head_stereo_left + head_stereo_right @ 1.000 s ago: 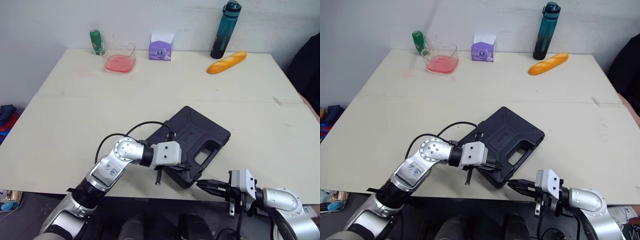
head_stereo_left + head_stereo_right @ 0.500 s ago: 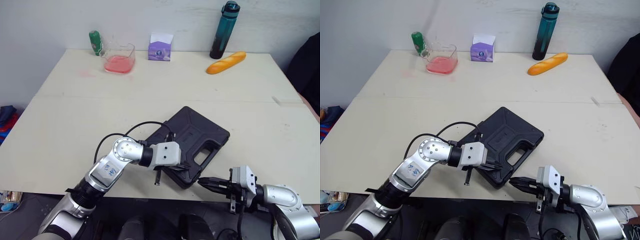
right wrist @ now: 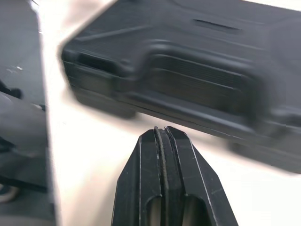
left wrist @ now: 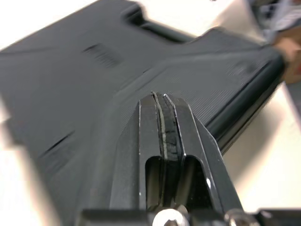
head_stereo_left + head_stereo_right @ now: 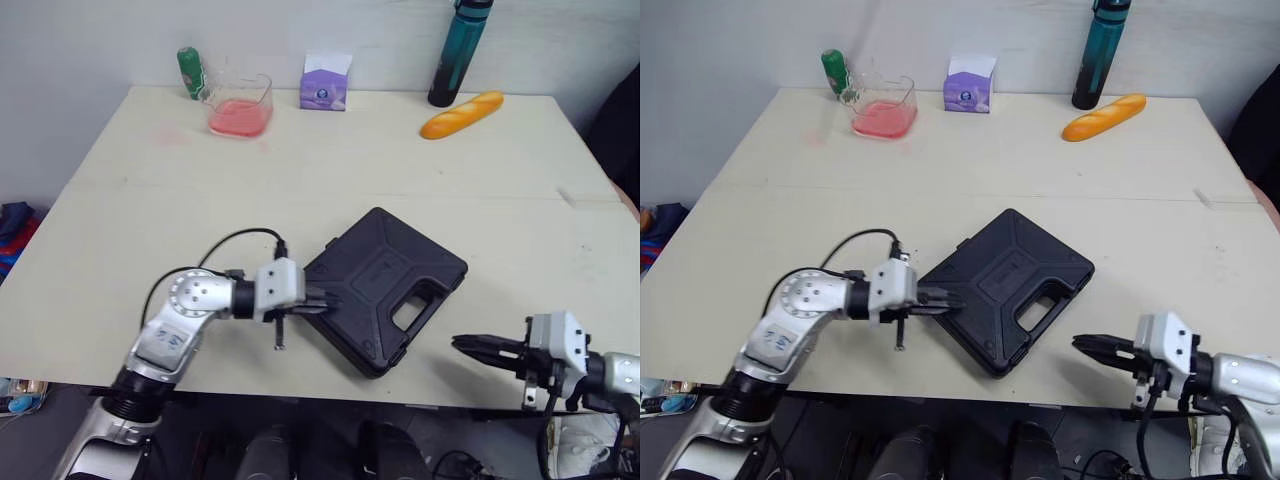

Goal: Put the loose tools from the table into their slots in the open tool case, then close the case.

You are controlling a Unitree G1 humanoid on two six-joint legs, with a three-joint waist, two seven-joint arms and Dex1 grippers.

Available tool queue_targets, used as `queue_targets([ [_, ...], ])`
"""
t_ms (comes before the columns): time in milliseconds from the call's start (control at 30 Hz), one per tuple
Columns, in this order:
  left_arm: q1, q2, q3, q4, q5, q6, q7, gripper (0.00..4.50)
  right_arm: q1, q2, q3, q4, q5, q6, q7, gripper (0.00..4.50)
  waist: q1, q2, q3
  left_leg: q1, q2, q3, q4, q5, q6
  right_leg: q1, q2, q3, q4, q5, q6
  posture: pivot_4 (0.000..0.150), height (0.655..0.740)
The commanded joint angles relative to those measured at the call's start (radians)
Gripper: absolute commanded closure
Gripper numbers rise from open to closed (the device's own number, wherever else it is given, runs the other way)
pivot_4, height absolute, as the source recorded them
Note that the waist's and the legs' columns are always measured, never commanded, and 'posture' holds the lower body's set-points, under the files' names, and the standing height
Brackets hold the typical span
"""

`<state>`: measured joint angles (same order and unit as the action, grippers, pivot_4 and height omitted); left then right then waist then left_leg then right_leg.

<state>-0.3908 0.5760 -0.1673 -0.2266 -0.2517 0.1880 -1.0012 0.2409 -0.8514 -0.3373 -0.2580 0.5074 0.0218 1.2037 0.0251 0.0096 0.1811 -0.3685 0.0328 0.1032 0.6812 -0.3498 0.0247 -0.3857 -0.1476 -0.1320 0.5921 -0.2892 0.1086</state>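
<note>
Two hands are seen low at the near side of the table (image 5: 150, 220), one on each side of the black case (image 5: 385, 285). The case is found lying flat near the table's front edge, turned cornerwise, with its lid down. The task's closing step is therefore judged to be done or nearly done.

The left hand (image 5: 325, 304) is held with its fingers (image 4: 164, 122) pressed together and nothing between them. Its tip is laid over the case's left edge, a pose judged suited to pressing the lid down or steadying the case. Firm contact cannot be confirmed.

The right hand (image 5: 462, 345) is also narrowed to a closed point and holds nothing. It is kept apart from the case, just inside the table's front edge, and is aimed at the case's near right side. From there a push or a press on a catch could be given if needed.

Much is hidden. The inside of the case is covered by the lid, so it cannot be told whether every tool is seated in its slot. Any catches along the near side (image 3: 188, 80) are blurred and cannot be made out as fastened or loose. At the far edge, the tall blue bottle (image 5: 470, 60) is cut off at the top, beside a bread loaf (image 5: 461, 114).
</note>
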Motion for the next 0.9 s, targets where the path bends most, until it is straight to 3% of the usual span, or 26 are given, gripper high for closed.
queue_targets([
  [33, 0.029, 0.048, 0.118, -0.039, -0.043, -0.024, 0.012, 4.49, -0.027, -0.041, -0.087, 0.059, 0.029, 0.0, 0.03, 4.5, 0.001, -0.001, 0.001, -0.002, -0.001, 0.0, 0.0, 0.002, 0.0, -0.002, 0.0, -0.001, 0.0, 0.0, 0.0, 0.15, 0.74],
  [67, 0.051, 0.078, 0.18, -0.036, -0.06, -0.013, 0.019, 4.49, -0.052, -0.063, -0.116, 0.101, 0.029, 0.001, 0.036, 4.5, 0.001, -0.001, 0.003, -0.003, -0.002, 0.001, 0.0, 0.002, 0.001, -0.003, 0.002, -0.002, 0.0, 0.0, 0.001, 0.15, 0.74],
  [100, 0.083, 0.11, 0.236, -0.031, -0.069, -0.007, 0.022, 3.86, -0.074, -0.09, -0.137, 0.139, 0.028, 0.006, 0.047, 3.84, 0.001, -0.001, 0.005, -0.004, -0.003, 0.003, 0.0, 0.003, 0.002, -0.004, 0.004, -0.004, 0.002, 0.001, 0.002, 0.15, 0.74],
  [133, 0.107, 0.129, 0.267, -0.028, -0.073, -0.007, 0.024, 3.55, -0.088, -0.106, -0.147, 0.165, 0.024, 0.005, 0.055, 3.54, -0.002, -0.002, 0.007, -0.004, -0.004, 0.005, 0.0, 0.003, 0.003, -0.005, 0.004, -0.003, 0.003, 0.002, 0.004, 0.15, 0.74],
  [367, 0.389, 0.255, 0.512, 0.042, -0.029, -0.052, 0.031, 0.14, -0.295, -0.223, -0.16, 0.468, -0.063, -0.122, 0.096, 0.0, -0.011, -0.005, 0.014, -0.003, -0.004, 0.011, 0.0, 0.002, 0.006, -0.007, 0.003, 0.001, -0.001, 0.004, 0.007, 0.15, 0.74],
  [667, 0.515, 0.296, 0.703, 0.239, -0.006, -0.145, 0.084, 0.06, -0.63, -0.306, -0.046, 0.909, -0.177, -0.333, 0.191, 0.0, -0.027, -0.003, 0.017, -0.004, -0.003, 0.012, 0.0, 0.001, 0.004, -0.01, -0.002, 0.002, 0.002, 0.003, 0.005, 0.15, 0.74],
  [900, 0.481, 0.307, 0.685, 0.252, 0.004, -0.143, 0.123, 0.06, -0.743, -0.274, 0.018, 1.034, -0.219, -0.427, 0.198, 0.0, -0.034, -0.002, 0.017, -0.003, -0.002, 0.015, 0.0, 0.001, 0.003, -0.011, -0.001, 0.004, 0.007, 0.003, 0.005, 0.15, 0.74],
])
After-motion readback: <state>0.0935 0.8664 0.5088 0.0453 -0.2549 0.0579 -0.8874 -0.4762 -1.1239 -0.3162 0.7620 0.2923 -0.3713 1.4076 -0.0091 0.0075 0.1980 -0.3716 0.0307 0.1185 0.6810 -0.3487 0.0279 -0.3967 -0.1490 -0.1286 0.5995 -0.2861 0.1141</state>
